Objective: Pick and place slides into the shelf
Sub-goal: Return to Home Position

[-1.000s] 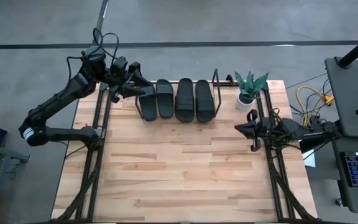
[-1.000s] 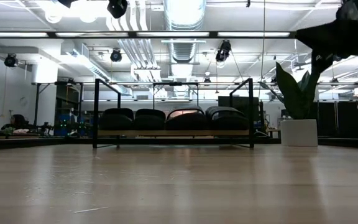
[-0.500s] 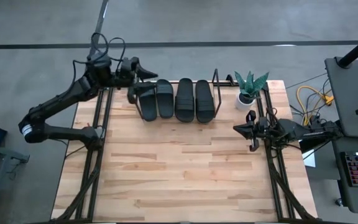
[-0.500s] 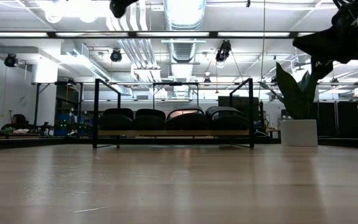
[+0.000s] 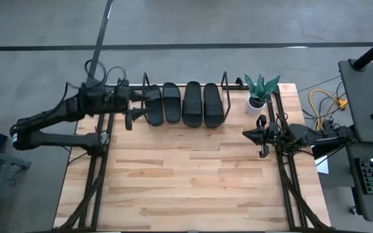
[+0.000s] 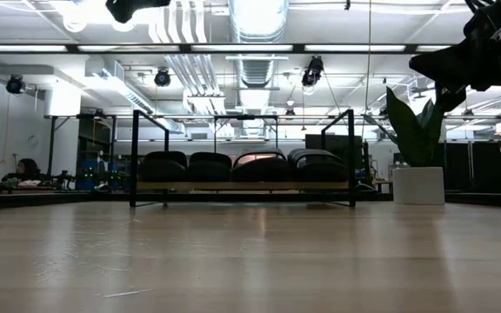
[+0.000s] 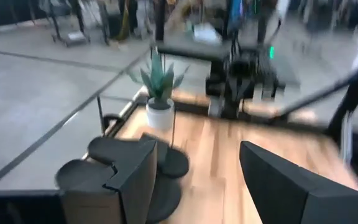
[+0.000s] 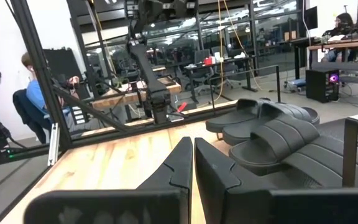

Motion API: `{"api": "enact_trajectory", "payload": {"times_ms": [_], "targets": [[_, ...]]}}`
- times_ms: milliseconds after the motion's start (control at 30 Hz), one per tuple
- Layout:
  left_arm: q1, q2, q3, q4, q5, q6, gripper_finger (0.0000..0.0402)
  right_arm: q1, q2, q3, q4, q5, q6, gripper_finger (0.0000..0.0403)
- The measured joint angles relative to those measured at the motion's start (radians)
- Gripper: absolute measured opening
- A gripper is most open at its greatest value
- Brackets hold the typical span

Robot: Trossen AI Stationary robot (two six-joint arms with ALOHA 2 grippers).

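Several black slides lie side by side on the shelf at the table's far edge, soles on its wooden board. My left gripper hangs open and empty well above the shelf's left end, pointing toward the table's right edge. In the low view this left gripper shows high over the slides. In its wrist view my left gripper has nothing between the fingers, with the slides below. My right gripper waits shut at the table's right side; the right wrist view shows my right gripper closed, pointing toward the table's left edge.
A potted plant in a white pot stands at the far right corner, right of the shelf's black wire end frame. The bare wooden tabletop stretches from the shelf to the near edge. A person sits in the room beyond the table.
My left gripper has swung away from the far left corner toward the table's near edge and sunk a little, its arm drawing back toward the left edge. It has turned and now points toward the right edge. The slides have stayed in place on the shelf.
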Motion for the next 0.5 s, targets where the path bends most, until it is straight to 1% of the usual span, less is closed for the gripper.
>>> {"api": "enact_trajectory", "payload": {"times_ms": [100,200,267,300,400,500], "targets": [[-0.040,-0.104,-0.181,0.186,-0.087,-0.096,0.0215,0.000,-0.001,0.000,-0.001,0.000,0.000,0.0008],[-0.097,-0.204,-0.375,0.329,-0.241,-0.147,0.0215,0.000,0.000,0.000,-0.001,0.001,0.000,0.0008],[-0.131,-0.261,-0.475,0.382,-0.330,-0.148,0.0215,0.000,-0.001,0.000,-0.003,0.005,0.000,0.0008],[-0.144,-0.287,-0.513,0.395,-0.357,-0.143,0.0215,0.000,-0.001,0.000,-0.004,0.008,0.000,0.0008],[-0.169,-0.366,-0.593,0.397,-0.370,-0.121,0.0215,0.000,0.001,0.000,-0.006,0.008,0.000,0.0008],[-0.180,-0.441,-0.634,0.367,-0.372,-0.128,0.0215,0.000,0.002,0.000,-0.006,0.008,0.000,0.0008]]}}
